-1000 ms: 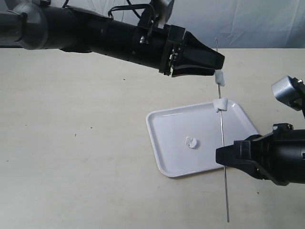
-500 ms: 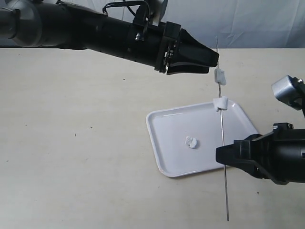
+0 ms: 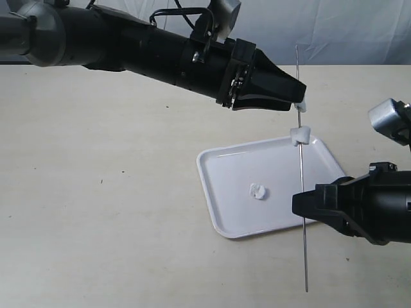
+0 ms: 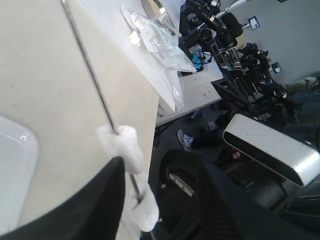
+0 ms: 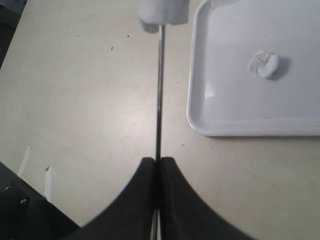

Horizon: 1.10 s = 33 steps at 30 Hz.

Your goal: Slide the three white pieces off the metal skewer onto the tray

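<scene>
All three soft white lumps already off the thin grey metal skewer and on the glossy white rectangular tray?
No, one lump lies on the tray, while two more lumps sit threaded on the skewer.

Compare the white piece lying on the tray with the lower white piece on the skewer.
The loose piece lies on the floor of the tray; the lower skewered piece sits pierced on the metal skewer. The loose piece is well inside the rim; the lower skewered piece is by the tray's edge. Both are small, white, soft-looking lumps.
</scene>
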Available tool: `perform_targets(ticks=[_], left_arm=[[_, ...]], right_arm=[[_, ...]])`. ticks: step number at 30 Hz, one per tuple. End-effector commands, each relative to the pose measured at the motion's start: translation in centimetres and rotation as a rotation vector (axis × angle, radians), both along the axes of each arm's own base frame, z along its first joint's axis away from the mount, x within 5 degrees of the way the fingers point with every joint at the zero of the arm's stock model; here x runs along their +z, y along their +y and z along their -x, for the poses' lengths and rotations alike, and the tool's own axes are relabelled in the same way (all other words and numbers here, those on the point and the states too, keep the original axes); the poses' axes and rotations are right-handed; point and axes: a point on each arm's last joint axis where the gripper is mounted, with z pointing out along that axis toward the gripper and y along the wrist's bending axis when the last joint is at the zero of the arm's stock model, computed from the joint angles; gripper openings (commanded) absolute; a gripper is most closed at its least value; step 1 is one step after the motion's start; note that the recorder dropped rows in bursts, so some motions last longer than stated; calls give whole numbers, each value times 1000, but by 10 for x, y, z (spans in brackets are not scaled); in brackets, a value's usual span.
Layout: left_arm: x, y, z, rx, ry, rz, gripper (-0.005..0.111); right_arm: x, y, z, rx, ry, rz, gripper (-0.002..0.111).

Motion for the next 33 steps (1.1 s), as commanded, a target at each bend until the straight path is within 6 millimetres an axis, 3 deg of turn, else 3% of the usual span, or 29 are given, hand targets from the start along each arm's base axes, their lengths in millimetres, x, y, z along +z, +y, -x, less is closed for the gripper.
perform_targets(ticks=[1,25,33], left_arm=[[-4,-1,1,15,13,-49,44],[-1,-3,-6,93,26,-23,44],[-3,-14,1,89,12,-42,43]], right_arm=[[3,0,-2,-4,-19,0,-1],[3,-1,-2,-1,-26,4,-1],[3,0,-2,2,-27,5,-1]])
